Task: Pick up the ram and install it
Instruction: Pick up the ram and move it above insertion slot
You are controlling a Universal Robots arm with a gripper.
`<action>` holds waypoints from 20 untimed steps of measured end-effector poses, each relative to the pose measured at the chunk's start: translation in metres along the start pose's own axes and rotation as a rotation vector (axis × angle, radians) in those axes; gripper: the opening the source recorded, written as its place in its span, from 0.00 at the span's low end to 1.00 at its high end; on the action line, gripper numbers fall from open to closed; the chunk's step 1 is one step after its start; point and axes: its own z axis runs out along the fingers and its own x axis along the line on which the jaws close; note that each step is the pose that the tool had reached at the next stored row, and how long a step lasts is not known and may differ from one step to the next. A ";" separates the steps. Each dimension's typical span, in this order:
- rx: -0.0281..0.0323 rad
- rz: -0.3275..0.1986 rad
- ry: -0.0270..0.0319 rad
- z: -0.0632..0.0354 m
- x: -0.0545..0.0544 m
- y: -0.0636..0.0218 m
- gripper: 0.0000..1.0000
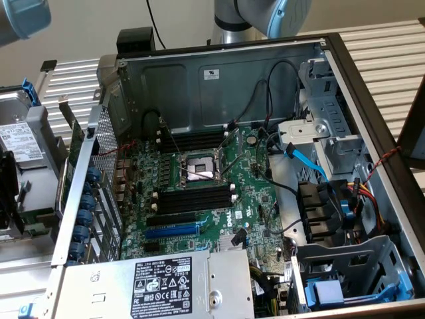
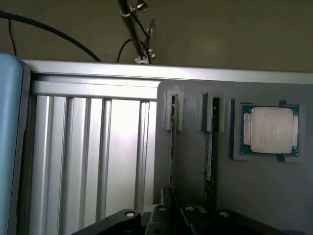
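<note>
A: The gripper (image 2: 174, 214) is seen low over a grey holder (image 2: 264, 196), its black fingers (image 2: 159, 218) drawn in tight on either side of the ram (image 2: 172, 147).
B: Clamped, then?
A: Clamped on the stick's edge, as far as can be made out. The ram is stood on edge in its groove, one end tucked into a pale clip (image 2: 172, 110), and it is not yet lifted out.
B: A second stick (image 2: 211, 147) is noted just beside it.
A: Yes, set parallel in its own groove, between the ram and a processor (image 2: 271, 129), which is laid flat in a square recess of the same holder.
B: A ribbed aluminium table (image 2: 88, 156) is shown beside the holder, with a black cable (image 2: 49, 32) trailing beyond its rail.
A: In the exterior view, an open computer case (image 1: 219, 80) is laid on its side. The green motherboard (image 1: 252, 199) is exposed, black memory slots (image 1: 196, 199) are lined up on both sides of the processor socket (image 1: 199, 168), and a blue expansion slot (image 1: 171, 231) is seen nearer the power supply (image 1: 166, 282).
B: And the arm (image 1: 265, 13)?
A: Its grey and blue joint is caught at the top edge, behind the case.
</note>
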 end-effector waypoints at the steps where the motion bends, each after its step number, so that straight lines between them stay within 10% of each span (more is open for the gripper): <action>1: -0.0001 0.000 -0.0001 -0.0045 0.000 0.0001 0.13; 20: 0.0000 0.000 -0.0005 -0.0910 0.004 -0.0112 0.13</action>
